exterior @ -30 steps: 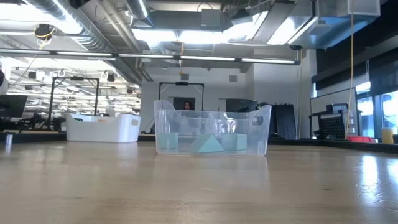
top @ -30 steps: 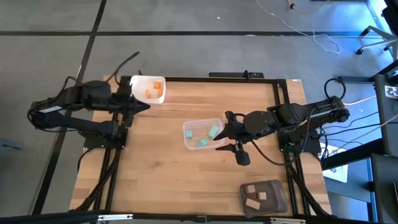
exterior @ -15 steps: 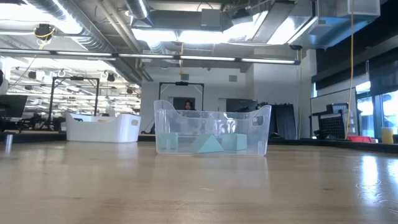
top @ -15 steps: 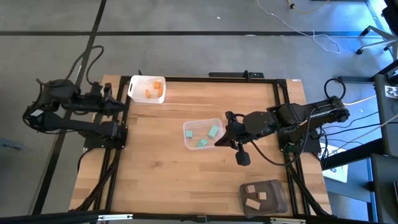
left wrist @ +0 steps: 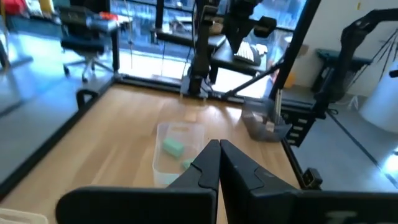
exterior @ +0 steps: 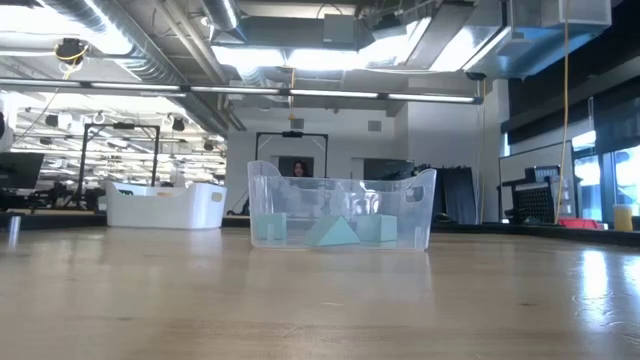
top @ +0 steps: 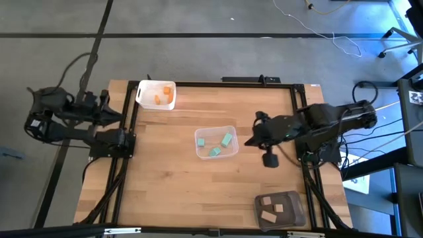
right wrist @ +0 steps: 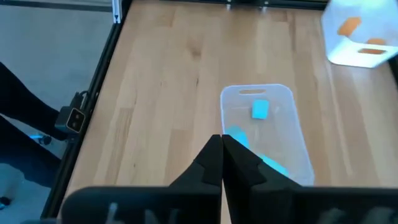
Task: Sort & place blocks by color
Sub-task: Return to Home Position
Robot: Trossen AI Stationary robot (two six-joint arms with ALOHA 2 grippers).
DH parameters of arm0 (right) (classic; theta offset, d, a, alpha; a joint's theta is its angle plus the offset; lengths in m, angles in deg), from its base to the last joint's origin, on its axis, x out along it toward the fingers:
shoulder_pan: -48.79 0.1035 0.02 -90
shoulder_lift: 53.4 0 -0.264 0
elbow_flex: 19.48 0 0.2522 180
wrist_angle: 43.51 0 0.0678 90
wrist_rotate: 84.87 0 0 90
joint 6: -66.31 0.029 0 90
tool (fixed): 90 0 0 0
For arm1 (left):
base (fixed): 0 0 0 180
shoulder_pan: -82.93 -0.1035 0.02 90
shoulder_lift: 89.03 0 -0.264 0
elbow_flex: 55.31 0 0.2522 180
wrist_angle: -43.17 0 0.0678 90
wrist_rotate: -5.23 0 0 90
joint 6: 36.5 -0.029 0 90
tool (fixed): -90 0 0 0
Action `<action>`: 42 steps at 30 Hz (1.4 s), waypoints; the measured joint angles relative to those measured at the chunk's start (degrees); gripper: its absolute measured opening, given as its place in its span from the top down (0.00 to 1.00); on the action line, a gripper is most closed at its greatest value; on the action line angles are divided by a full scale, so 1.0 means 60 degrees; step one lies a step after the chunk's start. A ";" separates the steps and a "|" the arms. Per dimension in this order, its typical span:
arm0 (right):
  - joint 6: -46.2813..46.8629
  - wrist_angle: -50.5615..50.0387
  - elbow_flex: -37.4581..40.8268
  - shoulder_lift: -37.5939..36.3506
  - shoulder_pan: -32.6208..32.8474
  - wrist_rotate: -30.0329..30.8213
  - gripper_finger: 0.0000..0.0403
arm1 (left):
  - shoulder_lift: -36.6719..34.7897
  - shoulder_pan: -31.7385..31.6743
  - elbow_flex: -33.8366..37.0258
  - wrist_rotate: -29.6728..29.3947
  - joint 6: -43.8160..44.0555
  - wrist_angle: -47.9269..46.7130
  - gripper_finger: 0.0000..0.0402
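Observation:
Teal blocks (top: 227,139) lie in a clear tub (top: 216,142) at mid-table; they also show in the low view (exterior: 332,232) and the right wrist view (right wrist: 259,110). Orange blocks (top: 166,93) lie in a white tub (top: 156,94) at the far left. Tan blocks (top: 278,208) lie in a dark grey tub (top: 280,209) at the near right. My left gripper (top: 117,112) is shut and empty (left wrist: 218,163) at the table's left edge. My right gripper (top: 250,141) is shut and empty (right wrist: 222,155), to the right of the clear tub.
Bare wooden tabletop (top: 165,178) lies around the three tubs. The black frame rails (top: 301,112) run along the table's edges. In the low view, neither gripper shows; the white tub (exterior: 165,205) stands behind and left of the clear tub (exterior: 340,210).
My left gripper has drawn back from beside the white tub toward the table's left edge. My right gripper has drawn back from the clear tub's right rim toward the table's right edge. The tubs and blocks have stayed in place.

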 joint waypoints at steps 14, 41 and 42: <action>0.0509 0.0580 0.2537 -0.3728 -0.0030 0.0202 1.00 | -0.2880 -0.0162 -0.0001 -0.0302 0.0100 -0.0626 1.00; -0.0735 0.5505 0.9958 -1.2714 -0.0030 0.0259 1.00 | -0.2870 -0.0335 0.4333 0.1223 -0.1369 0.4780 1.00; -0.0783 0.5499 1.0094 -1.2960 -0.0030 0.0263 1.00 | -0.2870 -0.0335 0.4619 0.1315 -0.1360 0.5200 1.00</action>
